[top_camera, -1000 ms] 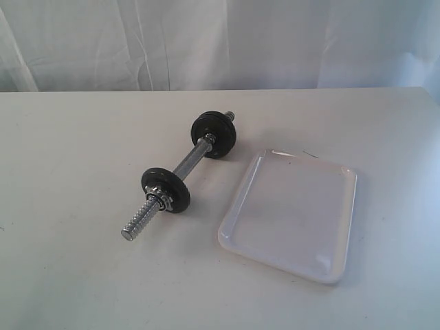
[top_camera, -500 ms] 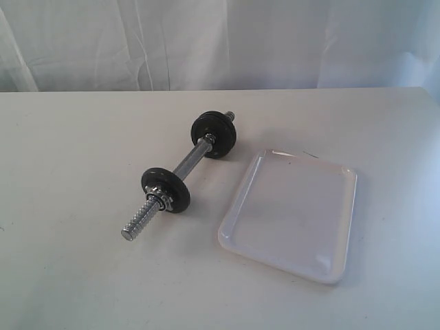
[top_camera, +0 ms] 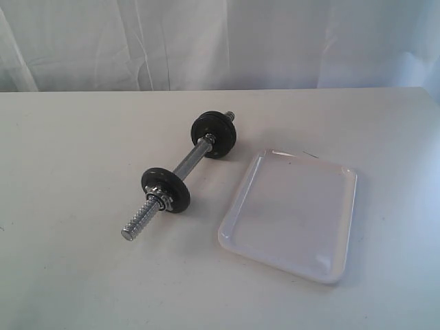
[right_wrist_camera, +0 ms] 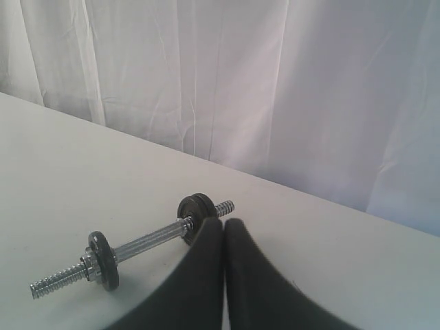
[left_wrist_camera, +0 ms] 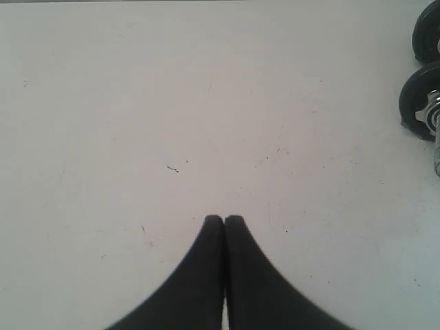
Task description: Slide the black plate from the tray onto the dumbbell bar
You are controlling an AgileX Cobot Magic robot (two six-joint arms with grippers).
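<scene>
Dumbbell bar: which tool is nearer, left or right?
Left, probably. The left tool, shut, hangs over the table with the dumbbell bar close beside it. The right tool, also shut, sits farther back, seeing the whole bar small ahead.

The left gripper (left_wrist_camera: 225, 218) is two smooth matte-black fingers (left_wrist_camera: 199, 282), broad at the root and curving in to rounded tips, with a thin seam between them. The right gripper (right_wrist_camera: 224, 221) has the same plain dark shape.

the right pincer (right_wrist_camera: 225, 221), fingers pressed together, hangs high and well back from the dumbbell bar (right_wrist_camera: 148, 243) on the table (right_wrist_camera: 62, 172).
</scene>
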